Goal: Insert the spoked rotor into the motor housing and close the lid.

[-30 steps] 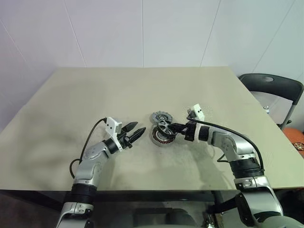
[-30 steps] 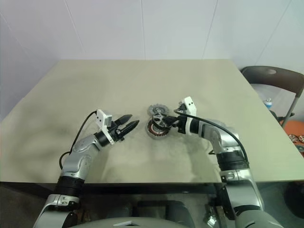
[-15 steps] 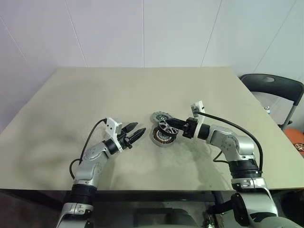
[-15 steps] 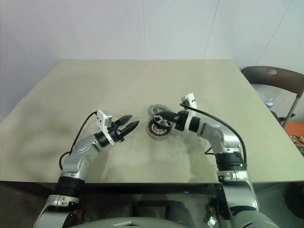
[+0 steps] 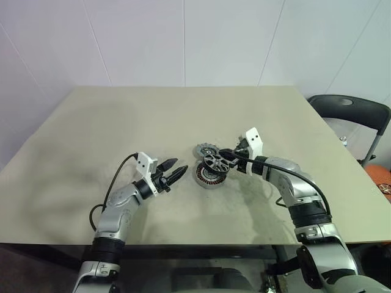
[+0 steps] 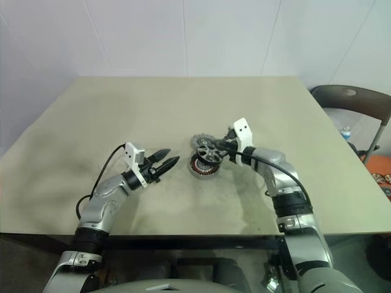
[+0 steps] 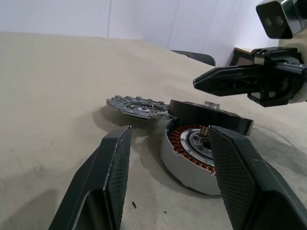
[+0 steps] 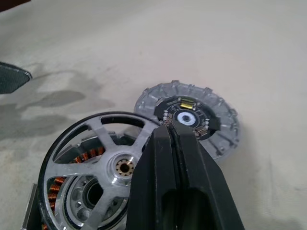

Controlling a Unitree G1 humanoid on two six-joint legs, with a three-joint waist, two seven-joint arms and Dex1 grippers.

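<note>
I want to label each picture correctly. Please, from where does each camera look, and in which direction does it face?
Left and right eye views: from the head, forward and down over the table; both arms show.
Left wrist view: low over the table, along the open left gripper at the motor housing; the right gripper shows too.
Right wrist view: from above, along the shut right gripper at the spoked rotor, which lies tilted over the housing.
All share the rotor, the housing and the lid.

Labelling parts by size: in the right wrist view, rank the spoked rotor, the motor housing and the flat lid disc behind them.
1. spoked rotor, though it's nearest the camera
2. flat lid disc, smaller, farther back
motor housing: mostly hidden under the rotor, unrankable.
</note>
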